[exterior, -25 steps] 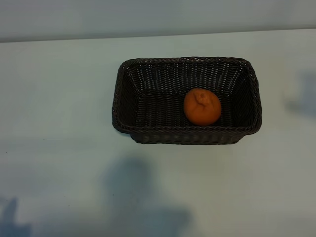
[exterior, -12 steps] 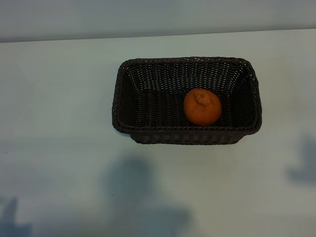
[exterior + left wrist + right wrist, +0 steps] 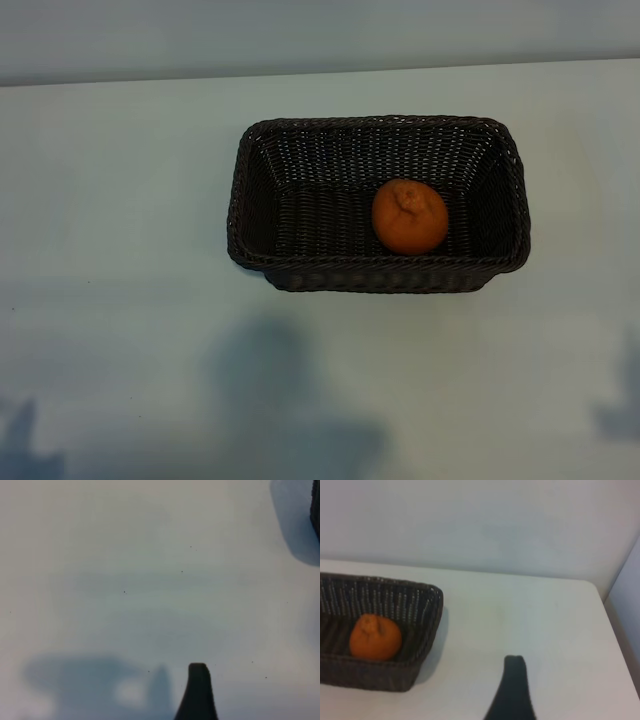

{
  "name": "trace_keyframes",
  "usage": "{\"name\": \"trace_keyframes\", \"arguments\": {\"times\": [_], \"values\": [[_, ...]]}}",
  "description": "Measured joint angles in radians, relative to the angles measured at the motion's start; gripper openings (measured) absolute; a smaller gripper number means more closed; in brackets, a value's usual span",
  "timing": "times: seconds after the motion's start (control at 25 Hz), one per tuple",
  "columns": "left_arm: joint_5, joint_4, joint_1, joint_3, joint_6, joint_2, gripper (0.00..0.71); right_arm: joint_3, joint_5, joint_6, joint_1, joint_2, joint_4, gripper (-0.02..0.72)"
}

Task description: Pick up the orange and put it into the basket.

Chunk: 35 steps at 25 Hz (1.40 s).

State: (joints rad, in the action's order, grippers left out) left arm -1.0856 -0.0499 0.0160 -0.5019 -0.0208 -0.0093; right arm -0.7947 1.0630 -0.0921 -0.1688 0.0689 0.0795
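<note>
Exterior view: orange [image 3: 409,216] lying inside basket [image 3: 255,210], right of centre, on pale worktop [image 3: 120,200].
Left wrist view: left claw [image 3: 197,690] spread wide, holding nothing, over bare worktop.
Right wrist view: right claw [image 3: 512,687] spread wide, holding nothing, apart from basket and orange.

Dark brown woven wicker basket [image 3: 260,180], rectangular with rounded corners and braided rim, is seen upright at frame centre, slightly right. Orange [image 3: 409,215], small, dimpled, puckered end up, is seated inside on the floor, right of middle, against the lower wall.
</note>
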Motion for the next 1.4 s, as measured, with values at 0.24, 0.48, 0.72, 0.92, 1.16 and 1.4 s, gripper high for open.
{"name": "trace_keyframes", "arguments": {"times": [0.24,0.48,0.72,0.92,1.16,1.4], "values": [[0.0,0.0,0.0,0.0,0.0,0.0,0.593,0.118,0.0,0.0,0.001,-0.077,-0.002,0.58],[0.0,0.0,0.0,0.0,0.0,0.0,0.593,0.232,0.039,0.0,0.001,-0.077,-0.005,0.58],[0.0,0.0,0.0,0.0,0.0,0.0,0.593,0.288,0.036,0.003,0.001,-0.077,-0.005,0.58],[0.0,0.0,0.0,0.0,0.0,0.0,0.593,0.294,0.024,0.004,0.001,-0.077,-0.04,0.58],[0.0,0.0,0.0,0.0,-0.002,0.0,0.593,0.306,0.008,0.004,0.001,-0.077,-0.059,0.58],[0.0,0.0,0.0,0.0,-0.004,0.0,0.593,0.306,0.007,0.004,0.001,-0.077,-0.06,0.58]]}}
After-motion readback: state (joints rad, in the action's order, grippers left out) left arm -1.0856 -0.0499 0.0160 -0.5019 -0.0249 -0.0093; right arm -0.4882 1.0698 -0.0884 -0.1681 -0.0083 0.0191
